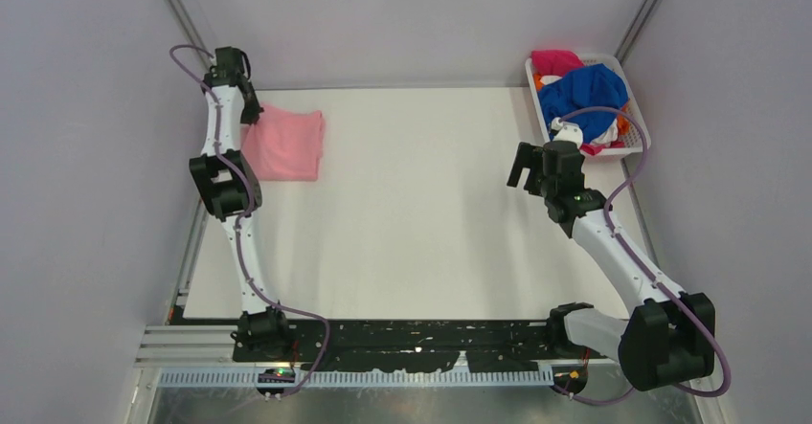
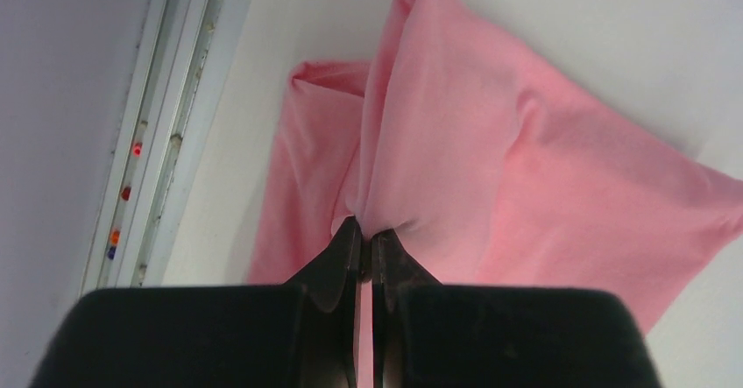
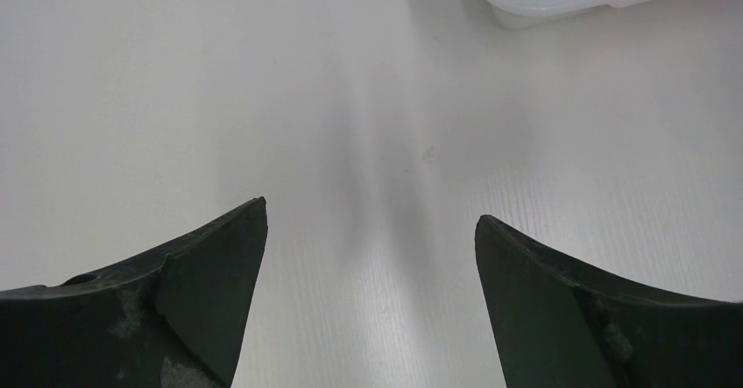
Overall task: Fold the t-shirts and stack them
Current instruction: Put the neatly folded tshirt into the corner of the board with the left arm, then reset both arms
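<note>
Left fingers (image 2: pixel 337 265) on pink t-shirt (image 2: pixel 526 169) edge

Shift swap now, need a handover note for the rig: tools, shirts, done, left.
Left tool: shut on a pinch of the pink t-shirt, which lies folded-looking at the table's far-left edge.
Right tool: open, empty, above bare table near the basket.
Basket, far right: blue t-shirt on top, magenta t-shirt and others bunched beneath.
Done: pink one apparently folded, not released.
Left: release pink; fold the basket shirts and stack them.
</note>
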Motion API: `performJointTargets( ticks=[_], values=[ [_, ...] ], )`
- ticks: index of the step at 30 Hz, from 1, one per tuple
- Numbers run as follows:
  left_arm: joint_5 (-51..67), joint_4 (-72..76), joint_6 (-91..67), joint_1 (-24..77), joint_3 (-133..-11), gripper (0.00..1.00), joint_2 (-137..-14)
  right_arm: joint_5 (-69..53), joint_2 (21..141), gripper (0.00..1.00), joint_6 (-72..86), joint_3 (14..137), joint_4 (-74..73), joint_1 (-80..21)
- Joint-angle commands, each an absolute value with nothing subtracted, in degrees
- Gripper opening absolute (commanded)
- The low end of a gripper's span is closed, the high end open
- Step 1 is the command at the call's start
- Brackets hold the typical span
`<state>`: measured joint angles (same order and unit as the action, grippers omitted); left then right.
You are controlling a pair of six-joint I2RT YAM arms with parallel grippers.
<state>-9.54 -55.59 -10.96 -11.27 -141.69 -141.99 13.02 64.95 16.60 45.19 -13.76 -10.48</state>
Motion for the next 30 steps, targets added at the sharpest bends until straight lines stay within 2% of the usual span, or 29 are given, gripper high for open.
performJointTargets(
  ticks=[1,12,15,18,19,20,22,23,24,30],
  values=[
    [-3.90,-46.23,-15.06,-13.96,-144.20,0.00,-141.80,15.79,65.32,0.95,15.91,45.46,-11.77,-10.24],
    [-6.47,-46.39,-18.23,-14.39,-142.70,0.02,-142.14,16.35,65.29,0.96,15.64,45.59,-11.81,-10.28],
    [-7.31,-46.41,-18.86,-14.58,-142.67,0.13,-141.82,16.39,64.79,0.96,15.52,45.47,-12.14,-10.24],
    [-9.58,-46.90,-18.60,-14.67,-142.73,0.19,-140.99,16.40,64.17,0.95,15.56,45.44,-12.13,-10.28],
    [-11.04,-47.05,-18.32,-14.66,-142.57,0.27,-140.37,16.36,64.03,0.95,15.56,45.44,-12.13,-10.28],
    [-12.60,-47.19,-17.95,-14.67,-142.35,0.39,-139.66,16.31,63.96,0.96,15.56,45.46,-12.13,-10.26],
    [-15.24,-47.11,-17.33,-14.67,-141.66,0.80,-137.72,15.89,63.86,0.95,15.59,45.49,-12.31,-10.26],
    [-16.28,-47.42,-17.12,-14.68,-141.60,0.97,-136.87,15.60,63.82,0.95,15.65,45.51,-12.40,-10.23],
    [-16.93,-47.79,-17.14,-14.66,-141.55,0.99,-135.99,15.49,63.77,0.96,15.65,45.65,-12.63,-10.27],
    [-12.69,-50.60,-18.17,-14.30,-140.11,1.00,-129.21,15.24,61.80,0.95,16.18,45.39,-12.79,-10.27]
  ],
)
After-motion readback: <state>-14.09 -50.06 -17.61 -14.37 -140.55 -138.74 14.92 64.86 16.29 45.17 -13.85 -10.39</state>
